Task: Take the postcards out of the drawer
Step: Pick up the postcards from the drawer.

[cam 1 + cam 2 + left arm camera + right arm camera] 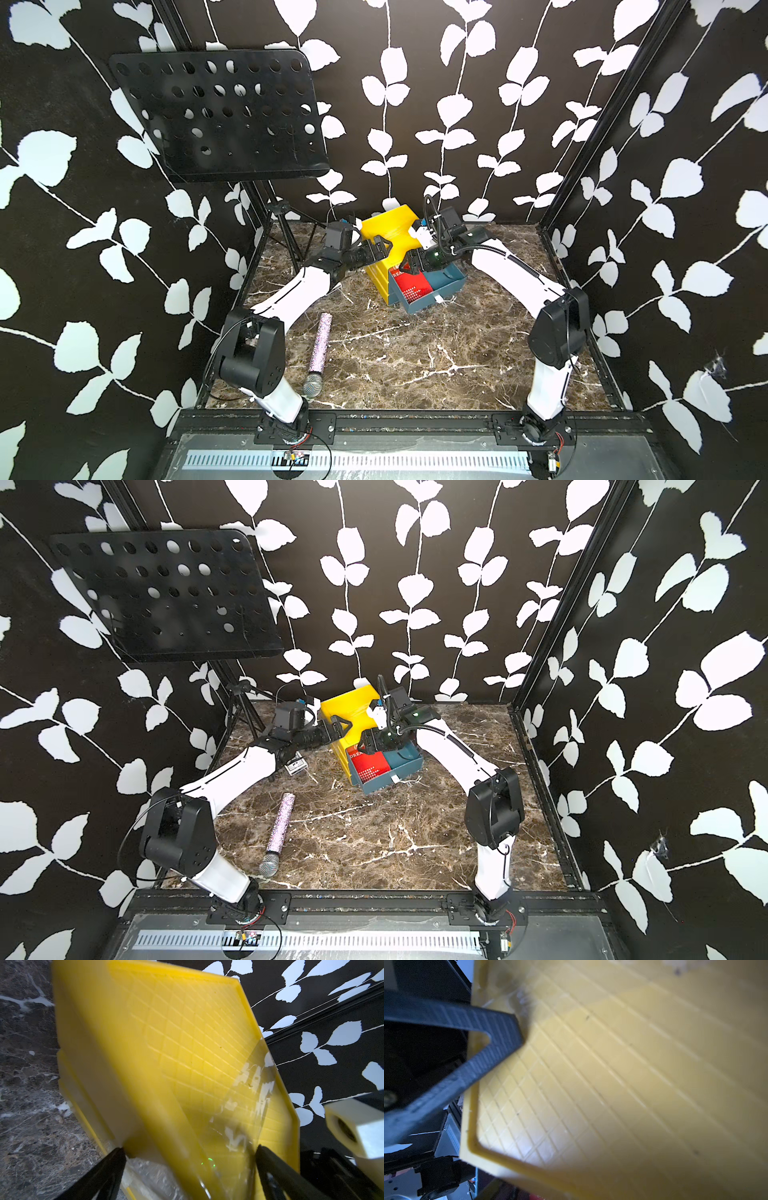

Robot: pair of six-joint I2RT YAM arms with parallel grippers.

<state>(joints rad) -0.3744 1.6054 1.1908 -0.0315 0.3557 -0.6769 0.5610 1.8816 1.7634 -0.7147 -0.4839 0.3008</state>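
Postcards [412,286] in drawer [430,302] under right hand [409,266]

You are looking at a glittery microphone [319,349] lying on the marble table [436,353] at the near left, its mesh head pointing toward the near edge. A black perforated music stand [216,112] is standing at the far left, its tray tilting. In a top view, a small whitish box [297,766] is lying beyond the microphone.
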